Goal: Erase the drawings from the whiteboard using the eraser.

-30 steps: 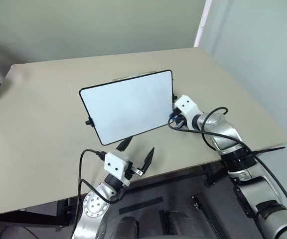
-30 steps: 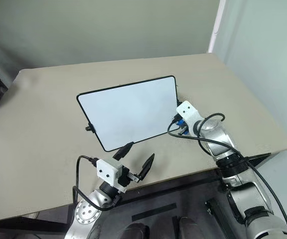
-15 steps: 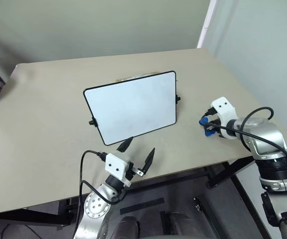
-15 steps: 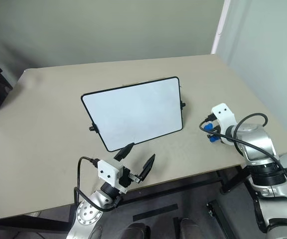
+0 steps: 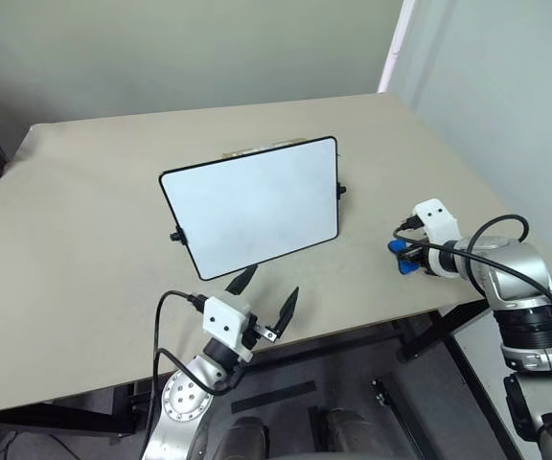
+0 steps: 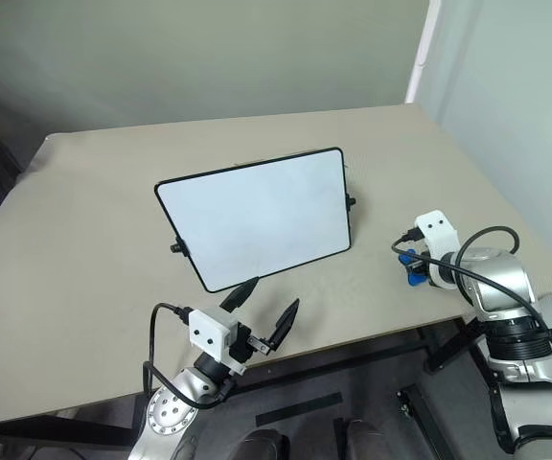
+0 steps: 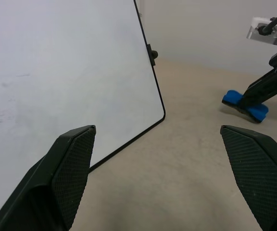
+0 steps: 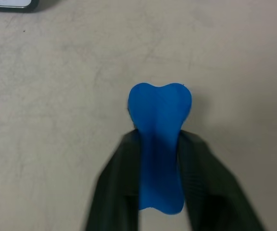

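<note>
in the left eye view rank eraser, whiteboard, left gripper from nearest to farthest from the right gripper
1. eraser: between the right gripper fingers, on the table.
2. whiteboard: to its left, standing mid-table.
3. left gripper: farther left, at the table's near edge.

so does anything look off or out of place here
Nothing looks damaged or spilled. The whiteboard stands tilted on the table, its face wiped apart from faint marks. The eraser is pinched in at the waist between the right gripper's fingers, down at the tabletop.
</note>
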